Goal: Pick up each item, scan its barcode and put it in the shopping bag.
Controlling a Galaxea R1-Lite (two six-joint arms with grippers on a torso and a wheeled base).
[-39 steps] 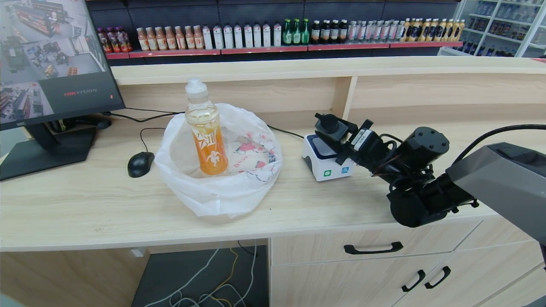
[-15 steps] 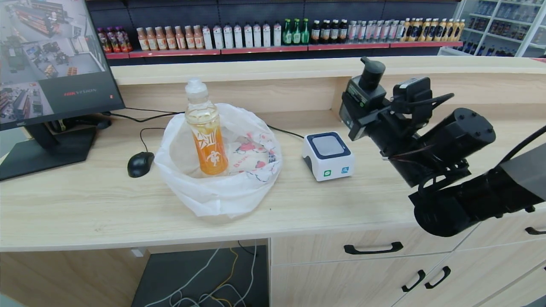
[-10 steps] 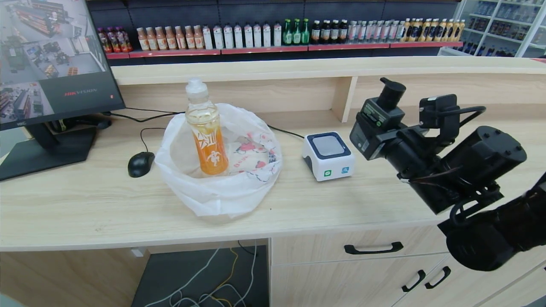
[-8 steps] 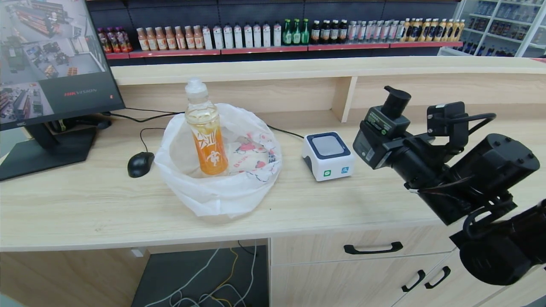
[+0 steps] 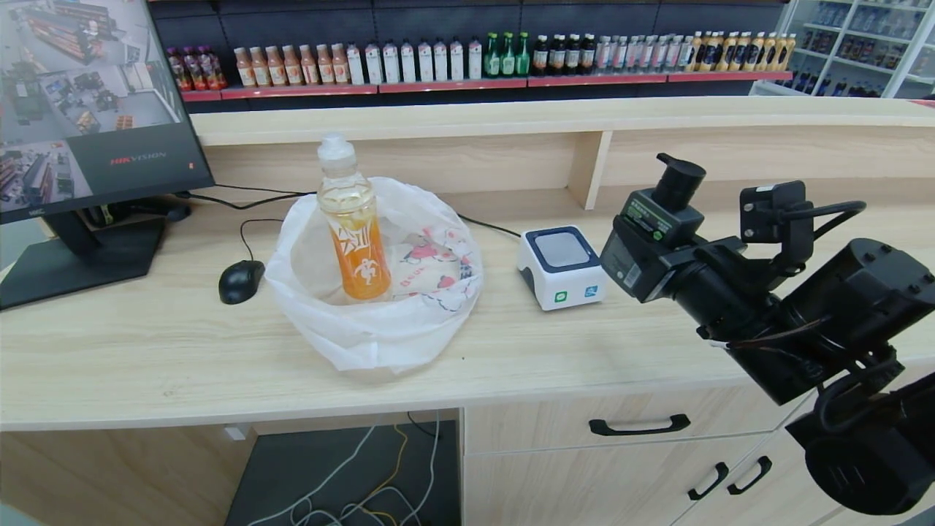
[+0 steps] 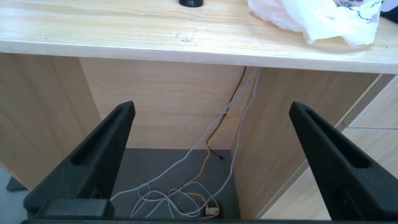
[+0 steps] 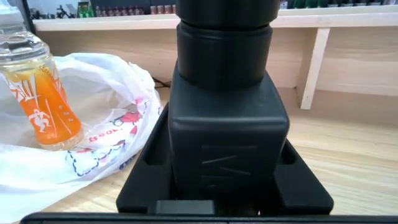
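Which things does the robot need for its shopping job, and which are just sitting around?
For the job: black bottle, scanner, shopping bag, orange drink bottle standing in it.
Just lying about: mouse, monitor, shelf bottles.

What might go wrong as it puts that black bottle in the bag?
The right hand holds the black bottle up beside the scanner. Swung into the shopping bag, it may topple the upright orange drink bottle there. The bag's soft rim could also snag it.
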